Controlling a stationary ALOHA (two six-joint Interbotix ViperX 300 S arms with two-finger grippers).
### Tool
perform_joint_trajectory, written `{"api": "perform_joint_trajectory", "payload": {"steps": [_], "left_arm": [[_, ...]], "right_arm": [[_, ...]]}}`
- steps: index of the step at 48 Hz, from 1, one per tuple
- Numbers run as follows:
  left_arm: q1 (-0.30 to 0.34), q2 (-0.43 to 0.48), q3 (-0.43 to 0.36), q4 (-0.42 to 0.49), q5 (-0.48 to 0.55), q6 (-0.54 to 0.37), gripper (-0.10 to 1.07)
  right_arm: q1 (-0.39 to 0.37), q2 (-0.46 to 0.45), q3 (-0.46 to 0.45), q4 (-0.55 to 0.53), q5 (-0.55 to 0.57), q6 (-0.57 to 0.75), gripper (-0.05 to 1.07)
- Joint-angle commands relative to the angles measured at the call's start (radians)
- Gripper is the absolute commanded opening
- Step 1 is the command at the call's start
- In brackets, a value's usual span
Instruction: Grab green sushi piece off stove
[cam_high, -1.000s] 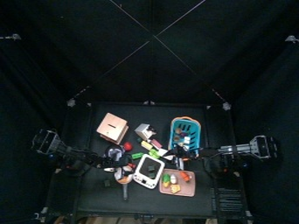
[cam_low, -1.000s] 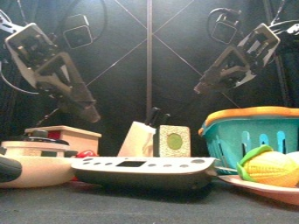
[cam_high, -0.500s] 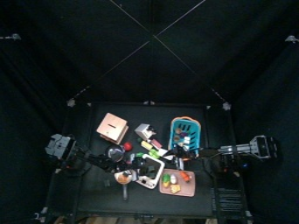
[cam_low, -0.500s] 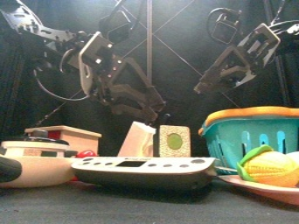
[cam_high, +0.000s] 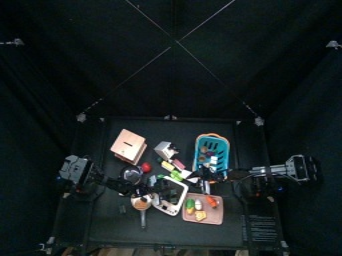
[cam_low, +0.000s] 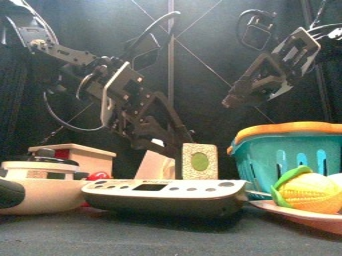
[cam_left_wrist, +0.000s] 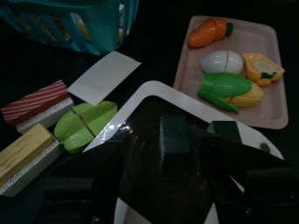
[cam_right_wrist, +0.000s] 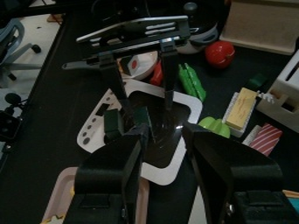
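The green sushi piece (cam_low: 199, 160) stands upright on the black-topped white stove (cam_low: 160, 190). The right wrist view shows it over the middle of the stove top. My left gripper (cam_low: 160, 142) hangs open just above the stove, left of the sushi. In its wrist view a dark green block (cam_left_wrist: 173, 142) lies between the spread jaws (cam_left_wrist: 187, 168), over the stove top (cam_left_wrist: 146, 96). My right gripper (cam_low: 234, 100) is open and empty, held high at the right; its wrist view (cam_right_wrist: 176, 166) looks down on the stove.
A teal basket (cam_low: 297, 152) and a pink tray (cam_left_wrist: 274, 109) of toy food stand to the right. A lime-green vegetable (cam_left_wrist: 87, 122), a white wedge (cam_low: 156, 160) and other food pieces lie beside the stove. A wooden box (cam_low: 74, 153) stands at the left.
My left arm has swung in from the left and come down over the stove, near the sushi. The right arm has not moved.
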Motion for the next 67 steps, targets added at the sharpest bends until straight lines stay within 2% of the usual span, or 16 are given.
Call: {"api": "perform_joint_trajectory", "payload": {"steps": [1, 23, 44, 55, 67], "left_arm": [[0.003, -0.003, -0.018, 0.0, -0.009, 0.002, 0.9], [0.008, 0.012, -0.021, 0.008, -0.009, 0.006, 0.85], [0.009, -0.02, -0.015, 0.071, -0.011, 0.006, 0.56], [0.014, -0.075, 0.012, 0.067, -0.011, 0.005, 0.56], [0.015, -0.071, 0.018, 0.046, -0.015, 0.003, 0.56]], "right_arm": [[-0.003, -0.009, -0.011, 0.0, -0.003, -0.002, 0.76], [-0.003, -0.009, -0.011, 0.0, -0.003, -0.002, 0.76], [-0.003, -0.009, -0.008, 0.0, -0.003, -0.002, 0.76], [-0.003, -0.009, -0.008, 0.002, -0.003, -0.002, 0.76], [-0.003, -0.009, -0.008, 0.0, -0.003, 0.0, 0.76]]}}
